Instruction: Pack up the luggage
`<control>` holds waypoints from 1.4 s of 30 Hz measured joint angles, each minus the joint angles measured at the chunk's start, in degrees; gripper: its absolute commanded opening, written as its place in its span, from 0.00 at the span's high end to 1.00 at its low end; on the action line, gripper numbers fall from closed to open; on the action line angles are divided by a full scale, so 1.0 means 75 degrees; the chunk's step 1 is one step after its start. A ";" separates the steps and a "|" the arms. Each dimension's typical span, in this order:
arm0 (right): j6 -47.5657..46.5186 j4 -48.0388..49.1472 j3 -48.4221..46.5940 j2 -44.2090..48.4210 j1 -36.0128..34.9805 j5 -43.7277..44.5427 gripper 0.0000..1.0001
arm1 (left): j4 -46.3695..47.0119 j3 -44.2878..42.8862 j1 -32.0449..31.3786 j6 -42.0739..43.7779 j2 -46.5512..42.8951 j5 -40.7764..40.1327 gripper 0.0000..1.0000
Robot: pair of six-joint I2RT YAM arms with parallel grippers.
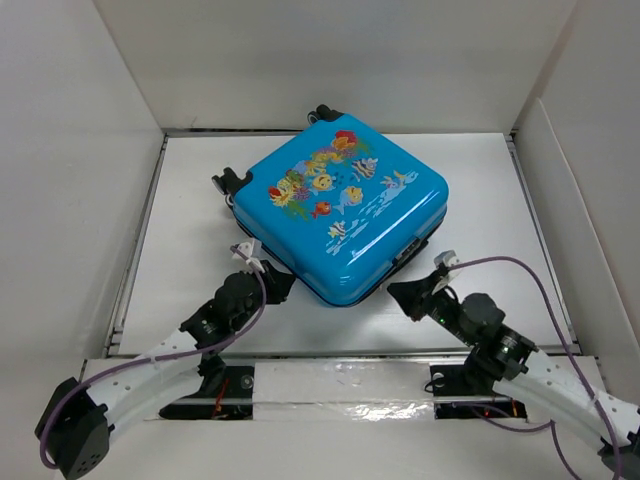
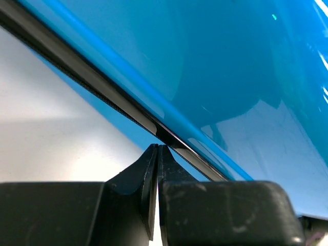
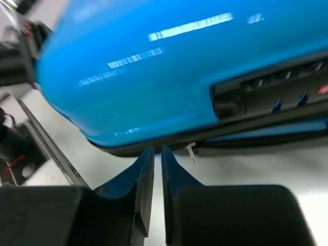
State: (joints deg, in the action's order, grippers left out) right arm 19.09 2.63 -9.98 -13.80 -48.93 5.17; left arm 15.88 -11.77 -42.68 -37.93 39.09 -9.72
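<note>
Two hands sit at the near edges of the luggage (image 1: 340,215), which lies flat and closed, printed side up, on the white tabletop (image 1: 180,200) at the centre of the overhead view, one corner pointing to the bottom of the frame. Its wheels (image 1: 228,183) face the upper left. Left hand (image 2: 158,147): fingers pressed together, tips against the black zipper seam (image 2: 102,82) on the lower-left side. Right hand (image 3: 158,149): fingers almost together with a thin slit between them, tips just short of the seam on the lower-right side, just beside a small white tag (image 3: 191,151). It pinches nothing.
</note>
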 measured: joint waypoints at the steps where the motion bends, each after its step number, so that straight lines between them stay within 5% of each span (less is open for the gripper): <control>1: 0.0017 -0.0029 -0.0038 -0.0289 -0.0125 0.0181 0.73 | -0.0009 0.0003 0.0000 0.0058 0.0000 0.0111 1.00; 9: -0.0385 -0.0233 -0.0452 -0.2914 -0.0338 0.1037 0.61 | 0.0376 0.0280 -0.0055 0.0440 0.0038 0.1093 0.93; 23: -0.0895 0.1376 -0.0466 -0.4135 -0.0338 0.0796 0.59 | 0.1236 0.0367 -0.0297 0.0691 0.0726 0.1708 0.94; 30: -0.0950 0.1734 -0.0466 -0.4680 -0.0338 0.0679 0.70 | 0.1577 0.0408 -0.0463 0.0699 0.0965 0.1690 0.95; 36: -0.0880 0.2107 -0.0402 -0.5018 -0.0481 0.0717 0.99 | 0.1827 0.0452 -0.0463 0.0679 0.1160 0.1693 0.96; 42: -0.0749 0.2317 -0.0219 -0.4809 -0.0807 0.0991 1.00 | 0.2189 0.0493 -0.0463 0.0618 0.1454 0.1711 0.98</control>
State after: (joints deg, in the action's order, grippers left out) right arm 13.47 20.01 -11.62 -49.87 -54.98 12.60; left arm 32.29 -8.08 -46.15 -33.30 50.00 3.11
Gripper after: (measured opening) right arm 0.018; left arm 0.032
